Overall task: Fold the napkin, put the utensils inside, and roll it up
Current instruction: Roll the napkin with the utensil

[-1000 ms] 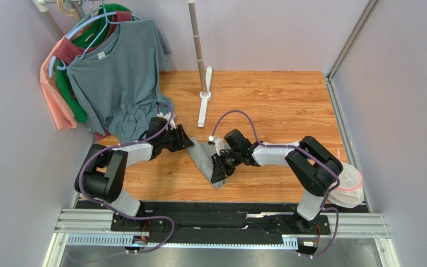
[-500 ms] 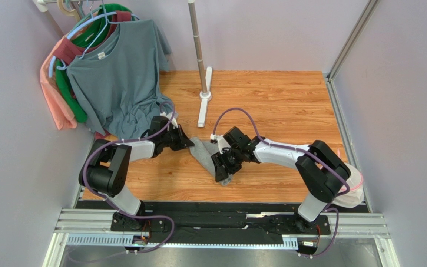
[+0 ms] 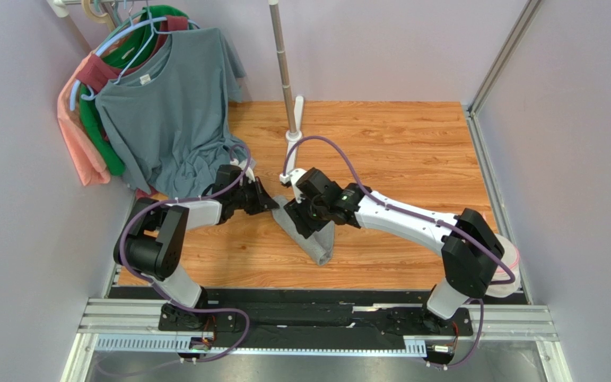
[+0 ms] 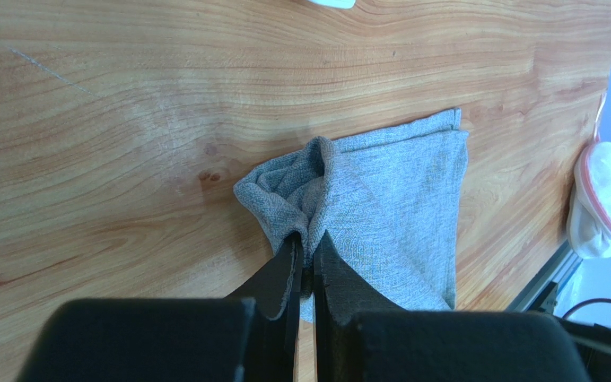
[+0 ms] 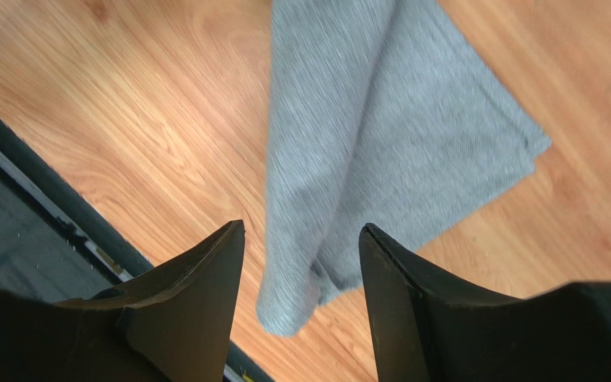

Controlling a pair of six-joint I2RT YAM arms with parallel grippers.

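On the wooden table between lilac walls, a folded grey napkin.

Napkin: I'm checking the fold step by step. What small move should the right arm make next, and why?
Probably lower the right gripper onto the napkin along its raised fold and close. Its fingers stand open over the cloth, holding nothing, while the left gripper is shut on a bunched corner. The cloth lies folded rather than spread out, so a second grasp seems needed to straighten it.
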